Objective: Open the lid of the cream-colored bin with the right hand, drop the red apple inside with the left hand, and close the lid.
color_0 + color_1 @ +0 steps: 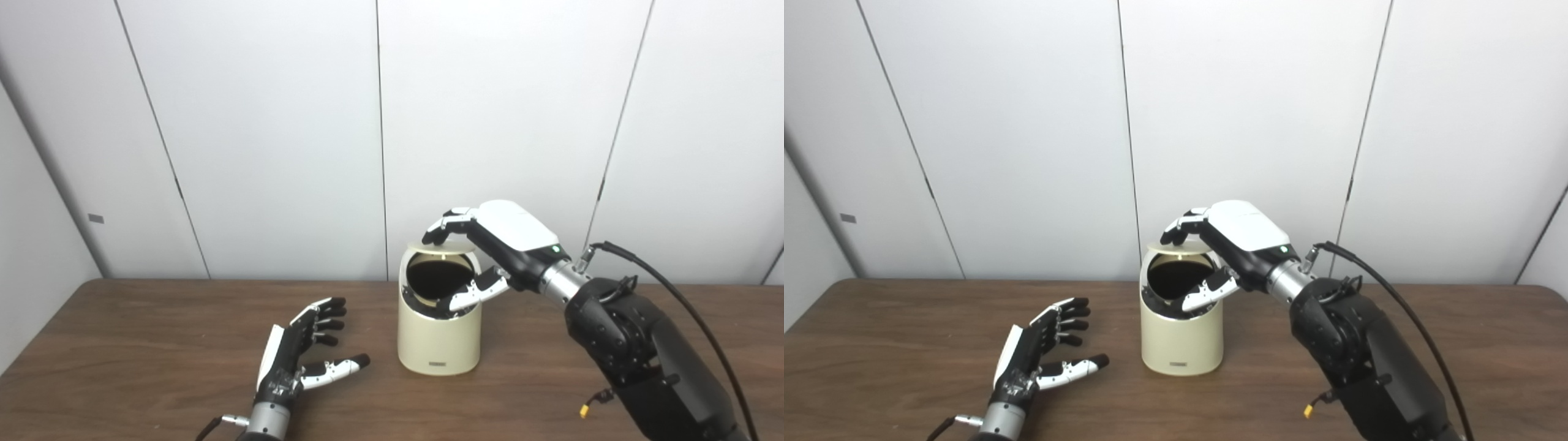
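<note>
right hand [499, 245] | fingers on raised lid [442, 247] | left hand [303, 349] spread, empty

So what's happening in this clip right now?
The right hand holds the lid of the cream bin raised, fingers on top and thumb at the rim, so the dark opening shows. The left hand hovers open above the table left of the bin, holding nothing. No apple is visible on the table; whether it is inside the bin cannot be seen.
</note>
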Tool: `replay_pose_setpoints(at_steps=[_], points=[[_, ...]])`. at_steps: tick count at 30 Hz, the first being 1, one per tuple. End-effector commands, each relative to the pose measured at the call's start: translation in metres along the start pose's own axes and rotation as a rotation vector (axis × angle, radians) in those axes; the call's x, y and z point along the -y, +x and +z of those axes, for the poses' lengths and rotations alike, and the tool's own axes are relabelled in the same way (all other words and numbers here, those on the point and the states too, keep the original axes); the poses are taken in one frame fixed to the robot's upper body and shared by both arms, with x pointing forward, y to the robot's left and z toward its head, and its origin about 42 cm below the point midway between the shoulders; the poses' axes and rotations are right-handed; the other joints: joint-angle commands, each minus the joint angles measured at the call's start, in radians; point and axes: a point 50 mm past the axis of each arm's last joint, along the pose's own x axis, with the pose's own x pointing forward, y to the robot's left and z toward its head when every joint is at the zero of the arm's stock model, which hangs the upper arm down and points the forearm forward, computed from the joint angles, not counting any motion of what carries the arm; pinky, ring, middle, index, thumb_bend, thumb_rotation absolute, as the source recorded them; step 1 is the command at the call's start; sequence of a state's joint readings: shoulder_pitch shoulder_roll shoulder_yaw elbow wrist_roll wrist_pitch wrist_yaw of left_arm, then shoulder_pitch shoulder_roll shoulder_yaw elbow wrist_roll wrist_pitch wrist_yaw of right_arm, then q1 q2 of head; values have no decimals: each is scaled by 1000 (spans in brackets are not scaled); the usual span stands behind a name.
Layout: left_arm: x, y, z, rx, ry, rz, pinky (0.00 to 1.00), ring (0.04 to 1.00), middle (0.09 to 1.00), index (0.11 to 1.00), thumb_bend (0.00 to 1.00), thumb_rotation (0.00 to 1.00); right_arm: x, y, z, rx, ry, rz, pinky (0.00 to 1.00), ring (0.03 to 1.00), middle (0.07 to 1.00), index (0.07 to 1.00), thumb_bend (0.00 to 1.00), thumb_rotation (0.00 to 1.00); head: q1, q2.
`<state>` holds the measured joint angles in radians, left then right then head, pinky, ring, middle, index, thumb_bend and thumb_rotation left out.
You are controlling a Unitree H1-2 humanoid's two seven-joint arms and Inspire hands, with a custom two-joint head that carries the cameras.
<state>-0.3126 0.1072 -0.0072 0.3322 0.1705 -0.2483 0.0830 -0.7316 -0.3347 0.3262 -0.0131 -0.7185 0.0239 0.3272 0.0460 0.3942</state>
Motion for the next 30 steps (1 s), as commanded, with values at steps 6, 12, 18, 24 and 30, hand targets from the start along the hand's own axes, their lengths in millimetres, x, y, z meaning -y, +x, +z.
replay_pose_setpoints(at_steps=[6,12,18,24,30], points=[[3,-4,1,9,8,-6,619,723,779,784,784,45,16,-11,-2,36,-57,-59,784,841,687,697,666,372,2,5],[3,-3,3,2,18,1,626,722,771,780,799,68,14,-18,-1,53,-87,-67,794,814,675,691,678,407,7,10],[3,-4,3,-1,18,-2,641,737,784,786,787,72,9,-23,4,60,-113,-52,802,814,672,691,692,389,8,17],[2,-4,3,-1,20,1,627,731,775,783,796,74,4,-24,9,81,-112,-38,821,831,670,694,683,393,9,19],[2,-4,3,-2,20,0,628,726,773,784,798,74,1,-22,13,88,-103,-22,841,851,684,704,673,400,10,23]])
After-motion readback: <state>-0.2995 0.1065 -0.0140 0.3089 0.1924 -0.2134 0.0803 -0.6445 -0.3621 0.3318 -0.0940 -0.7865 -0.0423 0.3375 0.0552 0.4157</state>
